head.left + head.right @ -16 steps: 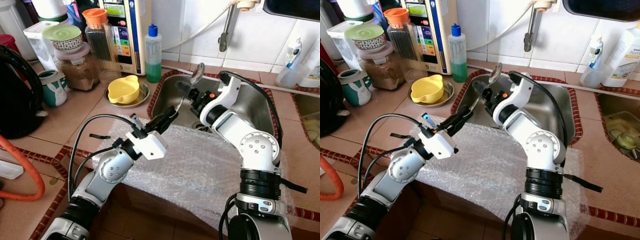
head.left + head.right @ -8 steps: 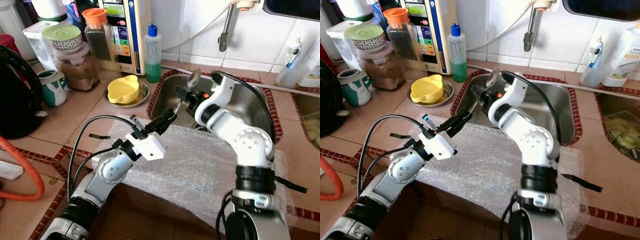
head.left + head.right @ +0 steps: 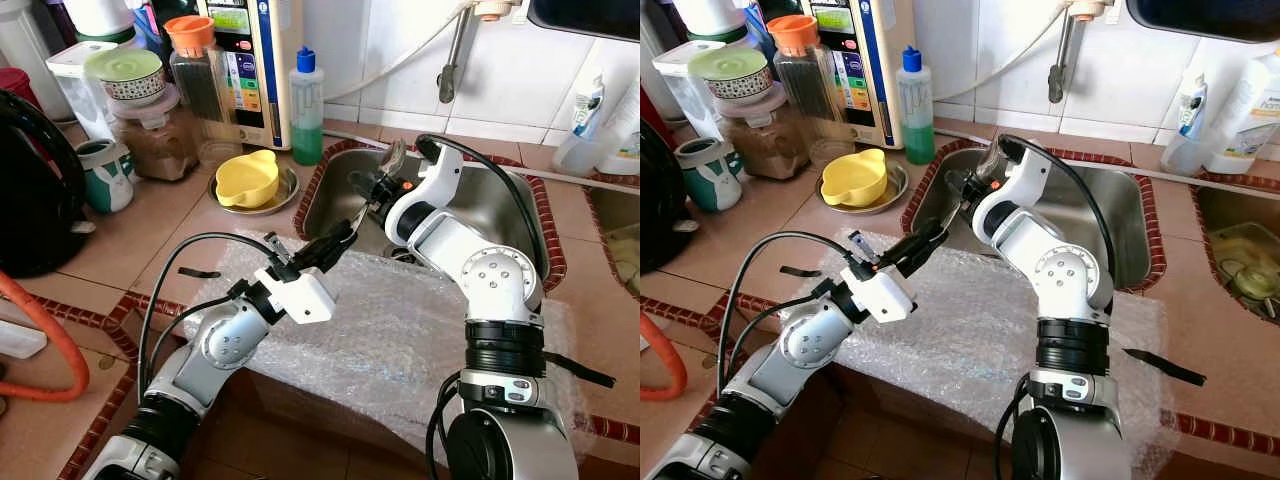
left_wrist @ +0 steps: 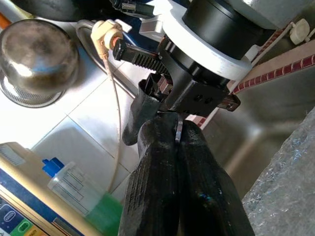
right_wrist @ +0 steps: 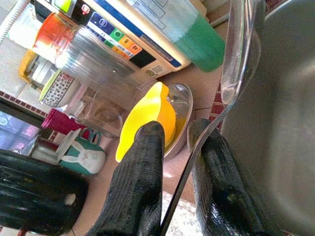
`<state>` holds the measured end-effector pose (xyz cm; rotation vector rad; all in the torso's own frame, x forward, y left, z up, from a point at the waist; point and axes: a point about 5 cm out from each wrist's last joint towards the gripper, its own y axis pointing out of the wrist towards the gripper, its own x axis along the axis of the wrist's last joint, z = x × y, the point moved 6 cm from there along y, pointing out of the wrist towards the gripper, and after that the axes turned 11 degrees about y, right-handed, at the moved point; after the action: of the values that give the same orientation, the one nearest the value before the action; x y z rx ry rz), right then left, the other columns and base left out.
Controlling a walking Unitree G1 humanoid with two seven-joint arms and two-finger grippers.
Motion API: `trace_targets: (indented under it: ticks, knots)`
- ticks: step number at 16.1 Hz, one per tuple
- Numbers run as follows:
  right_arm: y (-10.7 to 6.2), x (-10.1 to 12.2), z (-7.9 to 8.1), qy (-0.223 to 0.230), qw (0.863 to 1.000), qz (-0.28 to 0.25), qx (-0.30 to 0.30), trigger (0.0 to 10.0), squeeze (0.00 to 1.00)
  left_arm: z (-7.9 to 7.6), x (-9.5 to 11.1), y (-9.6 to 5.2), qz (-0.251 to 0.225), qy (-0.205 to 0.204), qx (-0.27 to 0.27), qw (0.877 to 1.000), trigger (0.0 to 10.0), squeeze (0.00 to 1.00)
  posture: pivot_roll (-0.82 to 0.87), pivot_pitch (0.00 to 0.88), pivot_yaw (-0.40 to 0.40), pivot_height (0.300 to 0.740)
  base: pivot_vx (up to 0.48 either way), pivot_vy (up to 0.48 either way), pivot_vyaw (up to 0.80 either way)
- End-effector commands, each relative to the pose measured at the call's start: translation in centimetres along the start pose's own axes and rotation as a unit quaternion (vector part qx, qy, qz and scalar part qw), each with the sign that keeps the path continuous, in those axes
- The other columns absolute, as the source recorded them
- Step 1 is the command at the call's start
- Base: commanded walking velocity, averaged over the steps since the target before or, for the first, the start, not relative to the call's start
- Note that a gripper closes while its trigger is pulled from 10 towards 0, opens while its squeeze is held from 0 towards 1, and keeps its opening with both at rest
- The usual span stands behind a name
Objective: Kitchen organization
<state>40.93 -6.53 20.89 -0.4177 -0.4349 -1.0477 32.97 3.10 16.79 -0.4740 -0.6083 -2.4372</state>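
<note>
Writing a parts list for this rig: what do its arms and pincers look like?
Both arms are silver and white with black joint rings and looping black cables. The left pincer and right pincer each have two long, textured black fingers; the left sits on a boxy white mount.

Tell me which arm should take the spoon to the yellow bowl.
Probably left: the left gripper pinches the spoon by its handle end and sits on the yellow bowl side; the right gripper is open around it over the sink.
</note>
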Motion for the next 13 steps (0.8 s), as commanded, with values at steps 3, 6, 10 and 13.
trace_targets:
  ticks: [3,6,10,13]
  knots:
    - [-0.1,0.9,-0.5,0.001,1.0,-0.019,-0.013,0.0,0.0,0.8,0.5,0.3,-0.014,0.01,0.015,1.0,2.6,0.0,-0.07,0.013,0.029,0.74,0.0,0.0,0.0]
    - [-0.1,1.3,-0.7,0.001,0.999,-0.029,-0.019,0.0,0.0,0.8,0.4,0.3,-0.013,0.01,0.018,1.0,4.4,0.0,-0.07,0.013,0.03,0.74,0.0,0.0,0.0]
    - [-0.2,2.4,-1.2,-0.023,0.998,-0.055,-0.034,0.0,0.0,0.9,0.2,0.3,-0.009,-0.008,0.025,1.0,10.0,1.0,-0.07,0.013,0.03,0.74,0.0,0.0,0.0]
    - [-0.3,3.6,-1.8,-0.05,0.994,-0.084,-0.047,0.0,0.0,1.0,0.4,0.3,-0.011,-0.022,0.029,0.999,10.0,1.0,-0.07,0.017,0.031,0.74,0.0,0.0,0.0]
